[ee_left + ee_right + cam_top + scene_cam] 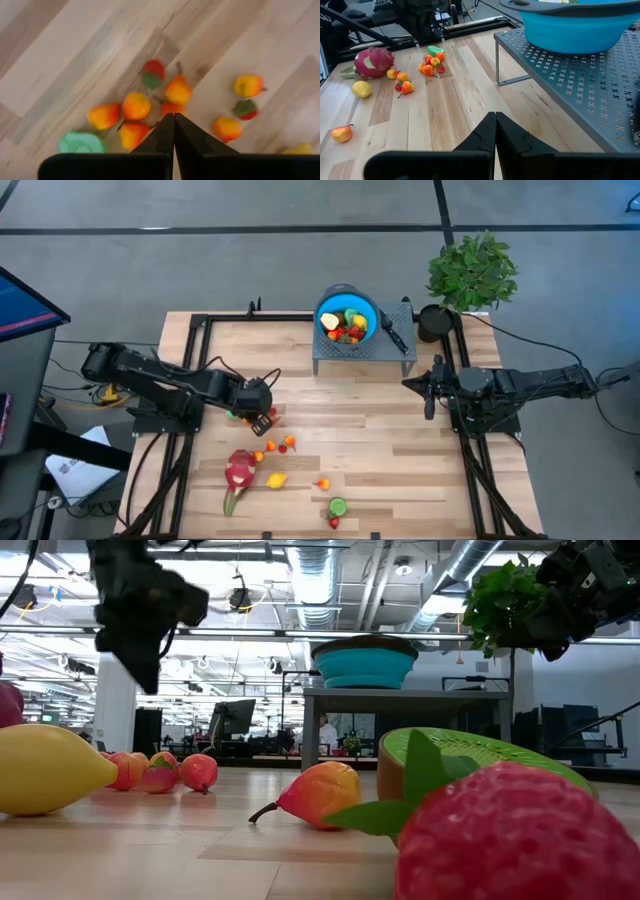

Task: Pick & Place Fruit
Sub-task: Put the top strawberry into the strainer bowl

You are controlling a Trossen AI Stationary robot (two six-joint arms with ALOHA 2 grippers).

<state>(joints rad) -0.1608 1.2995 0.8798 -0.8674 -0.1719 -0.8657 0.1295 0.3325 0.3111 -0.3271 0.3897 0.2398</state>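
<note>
A cluster of small orange and red toy fruits [150,102] lies near the worktop's [400,440] left edge, directly below the left pincer [173,120], whose fingers are pressed together, empty. The right pincer [496,120], likewise closed and empty, waits by the right edge.

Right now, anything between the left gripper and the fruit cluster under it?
Nothing visible. The left gripper is shut and empty above the cluster of small orange fruits, with only open air between them. A green fruit slice lies beside the cluster, not over it.
</note>
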